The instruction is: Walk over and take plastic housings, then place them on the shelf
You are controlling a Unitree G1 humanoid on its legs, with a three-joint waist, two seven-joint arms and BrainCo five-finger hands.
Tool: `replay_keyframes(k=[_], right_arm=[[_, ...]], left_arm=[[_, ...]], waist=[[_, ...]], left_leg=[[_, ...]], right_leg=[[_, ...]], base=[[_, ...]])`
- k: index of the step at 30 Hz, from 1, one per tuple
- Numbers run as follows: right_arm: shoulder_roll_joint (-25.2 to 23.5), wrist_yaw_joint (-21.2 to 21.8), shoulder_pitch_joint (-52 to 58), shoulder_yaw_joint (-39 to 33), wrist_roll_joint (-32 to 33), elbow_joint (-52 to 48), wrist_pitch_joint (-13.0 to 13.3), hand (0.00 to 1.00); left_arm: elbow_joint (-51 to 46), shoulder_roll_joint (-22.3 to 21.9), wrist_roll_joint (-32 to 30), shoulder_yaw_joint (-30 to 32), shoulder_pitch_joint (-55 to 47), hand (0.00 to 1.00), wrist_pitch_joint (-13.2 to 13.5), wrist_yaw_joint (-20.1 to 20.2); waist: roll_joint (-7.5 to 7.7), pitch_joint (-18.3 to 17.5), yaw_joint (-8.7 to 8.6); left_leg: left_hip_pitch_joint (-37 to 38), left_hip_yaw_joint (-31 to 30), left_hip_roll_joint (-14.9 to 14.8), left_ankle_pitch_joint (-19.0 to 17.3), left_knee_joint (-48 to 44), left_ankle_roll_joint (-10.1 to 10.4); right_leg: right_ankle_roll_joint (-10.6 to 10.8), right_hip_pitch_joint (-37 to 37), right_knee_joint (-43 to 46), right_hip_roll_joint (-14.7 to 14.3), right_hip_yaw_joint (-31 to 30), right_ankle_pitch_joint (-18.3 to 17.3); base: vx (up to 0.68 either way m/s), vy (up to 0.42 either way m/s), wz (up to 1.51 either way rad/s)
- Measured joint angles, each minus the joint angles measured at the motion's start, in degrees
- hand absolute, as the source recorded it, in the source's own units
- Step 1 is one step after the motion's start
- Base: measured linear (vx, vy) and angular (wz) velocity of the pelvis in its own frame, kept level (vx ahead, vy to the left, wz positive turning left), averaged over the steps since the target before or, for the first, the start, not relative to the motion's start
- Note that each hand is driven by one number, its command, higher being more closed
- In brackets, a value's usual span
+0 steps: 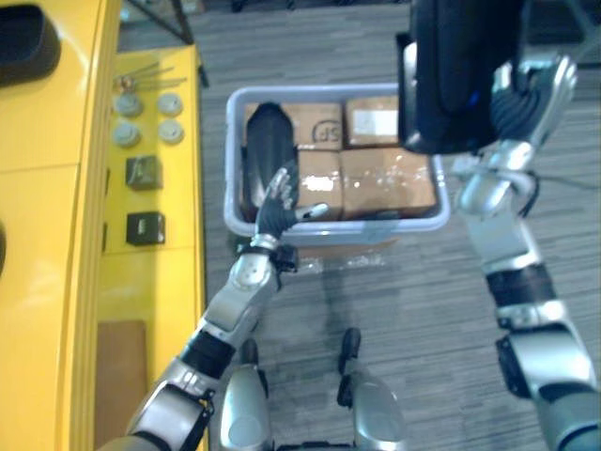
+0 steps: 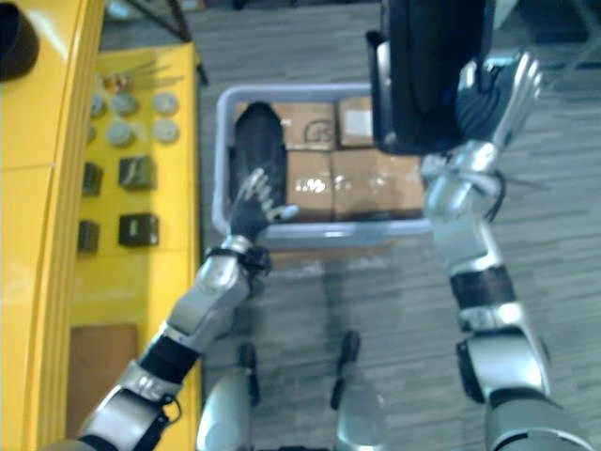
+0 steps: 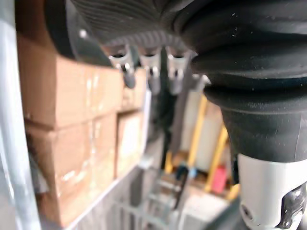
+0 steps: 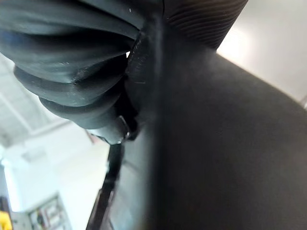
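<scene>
I read the raised housing as matt black plastic, smooth. Second housing: same matt black. Bin is pale grey plastic, smooth rim. Boxes: brown cardboard, glossy tape on top. Shelf: glossy yellow paint. Discs: dull metal. Floor: rough grey ribbed carpet.

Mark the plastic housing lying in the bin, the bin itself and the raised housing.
Plastic housing in the bin [image 1: 268, 141]: left eye view, black upper shell.
Grey bin [image 1: 310, 93]: left eye view, far rim.
Raised plastic housing [image 1: 460, 66]: left eye view, middle of black face.
</scene>
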State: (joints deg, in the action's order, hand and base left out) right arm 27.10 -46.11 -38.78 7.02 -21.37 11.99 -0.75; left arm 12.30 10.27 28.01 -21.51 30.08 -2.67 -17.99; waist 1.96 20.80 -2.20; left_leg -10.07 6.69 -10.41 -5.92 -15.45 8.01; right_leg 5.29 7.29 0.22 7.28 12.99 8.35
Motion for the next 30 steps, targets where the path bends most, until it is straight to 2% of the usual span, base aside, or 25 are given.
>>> replay_keyframes(k=[4, 5, 7, 13, 18, 19, 20, 23, 25, 30], right_arm=[[-1.6, 1.9, 5.5, 0.3, -2.6, -2.9, 3.3, 1.0], [-2.0, 2.4, 5.7, 0.4, -2.8, -2.9, 3.8, 1.0], [-3.5, 3.7, 7.2, 1.0, -3.9, -3.0, 5.1, 1.0], [-5.8, 7.1, 10.6, 3.4, -5.0, -3.0, 8.0, 1.0], [-7.3, 9.5, 13.8, 4.5, -5.4, -2.9, 9.3, 1.0], [-7.4, 10.0, 14.2, 5.1, -5.4, -2.9, 9.4, 1.0], [-7.7, 10.3, 14.9, 5.8, -5.5, -2.9, 9.7, 1.0], [-8.3, 10.3, 15.9, 6.2, -6.5, -2.6, 10.0, 1.0], [-8.4, 10.3, 16.0, 6.3, -6.6, -2.3, 10.5, 1.0], [-9.0, 10.1, 16.1, 8.8, -7.7, -0.4, 10.7, 1.0]], left_arm=[[5.3, -2.4, 2.1, 0.5, 1.5, 0.0, -1.3, -3.5], [5.8, -2.5, 2.8, 0.6, 1.7, 0.0, -1.4, -3.8], [8.2, -3.1, 3.2, 0.8, 2.0, 0.0, -2.4, -4.5], [13.6, -4.5, 6.1, 2.8, 2.2, 0.0, -3.7, -5.4], [14.3, -4.9, 11.2, 2.7, 2.2, 0.0, -3.8, -1.5], [14.2, -4.9, 13.6, 2.7, 2.2, 0.0, -3.8, -0.1], [14.2, -5.2, 18.3, 2.6, 2.2, 0.0, -4.0, 2.9], [14.0, -5.4, 27.7, 1.9, 2.2, 0.0, -5.4, 6.4], [13.0, -5.7, 30.7, 1.3, 2.2, 0.0, -5.6, 7.3], [11.4, -6.2, 33.1, 1.1, 1.7, 0.0, -5.5, 7.9]], waist=[[-0.09, -3.5, -0.68], [-0.09, -3.5, -0.78], [0.09, -5.9, -0.89], [0.79, -7.4, -0.94], [1.32, -7.8, -0.29], [1.38, -8.1, -0.31], [1.42, -8.5, -0.28], [1.38, -9.1, -0.3], [1.37, -9.1, -0.3], [1.33, -9.6, -0.25]], left_leg=[[4.6, 2.0, -0.4, -0.1, 2.2, 0.3], [5.3, 2.2, -0.4, -0.1, 2.5, 0.3], [6.3, 2.8, -0.3, 0.0, 3.3, 0.4], [9.2, 3.1, 0.1, 0.2, 5.1, 0.6], [10.9, 3.3, 0.4, 0.9, 6.6, 0.7], [11.0, 3.3, 0.5, 1.1, 7.0, 0.7], [11.0, 3.3, 0.6, 1.1, 7.2, 0.7], [11.0, 3.3, 0.7, 1.1, 7.4, 0.7], [11.1, 3.3, 0.9, 1.1, 7.4, 0.7], [12.1, 3.2, 1.1, 1.2, 8.0, 0.6]], right_leg=[[0.0, -2.9, -1.1, -0.6, -1.6, 0.0], [0.0, -3.5, -1.2, -0.6, -1.7, 0.0], [0.0, -3.8, -1.6, -0.6, -2.1, 0.0], [0.4, -6.4, -2.8, -0.4, -2.2, 0.3], [0.4, -7.5, -3.2, -0.3, -2.2, 0.3], [0.4, -7.5, -3.3, -0.2, -2.3, 0.3], [0.5, -7.5, -3.7, -0.2, -2.3, 0.4], [0.5, -7.5, -3.9, -0.1, -2.2, 0.5], [0.6, -7.6, -3.9, 0.0, -2.3, 0.5], [0.8, -8.9, -4.8, 0.2, -2.2, 0.9]], base=[[0.05, 0.001, -0.19], [0.03, 0.013, -0.17], [0.0, 0.016, -0.09], [-0.01, 0.008, 0.0], [0.0, 0.0, 0.0], [0.0, 0.0, 0.0], [0.0, 0.0, 0.0], [0.0, 0.0, 0.0], [-0.01, 0.016, 0.0], [-0.01, 0.015, 0.01]])
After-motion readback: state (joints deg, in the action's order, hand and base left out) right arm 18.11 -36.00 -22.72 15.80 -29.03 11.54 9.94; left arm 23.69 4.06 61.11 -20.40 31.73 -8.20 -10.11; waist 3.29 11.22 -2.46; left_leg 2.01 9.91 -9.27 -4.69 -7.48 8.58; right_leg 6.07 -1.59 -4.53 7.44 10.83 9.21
